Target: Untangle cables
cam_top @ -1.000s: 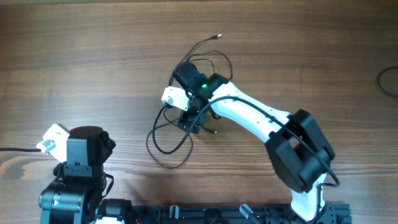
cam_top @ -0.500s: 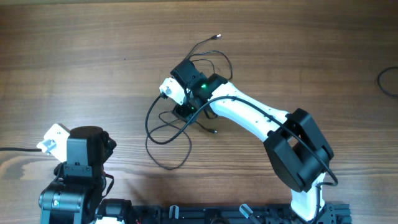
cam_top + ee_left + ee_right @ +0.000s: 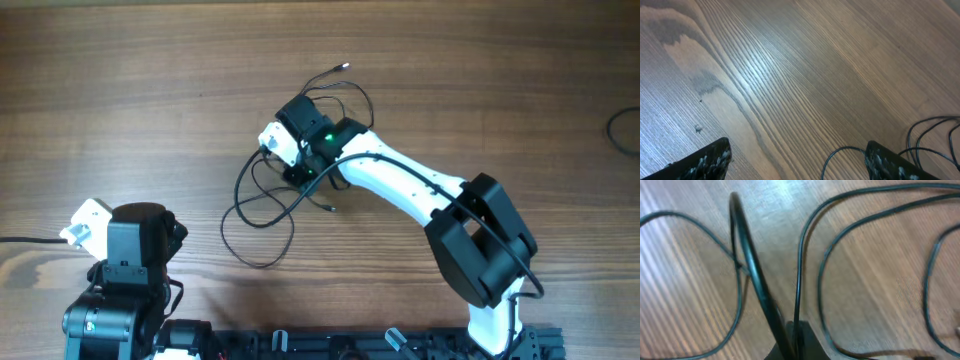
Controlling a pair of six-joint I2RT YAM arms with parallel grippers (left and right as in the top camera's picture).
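The cables (image 3: 262, 205) are thin black wires lying in loose loops on the wooden table, with one silvery plug end (image 3: 345, 64) at the far tip. My right gripper (image 3: 302, 172) sits over the middle of the tangle. In the right wrist view the right gripper (image 3: 796, 341) is shut on cable strands (image 3: 799, 270) that rise from its jaws. My left gripper (image 3: 797, 164) hangs open over bare wood at the near left. A cable loop (image 3: 836, 152) lies just inside its right finger (image 3: 890, 162), untouched.
A thicker black cord (image 3: 624, 130) curls at the table's right edge. The left arm's base (image 3: 125, 290) fills the near left corner. A black rail (image 3: 350, 345) runs along the front edge.
The right gripper has shut on the cable strands and shifted slightly toward the far side. The loops have been dragged left and reshaped. The left arm has not moved.
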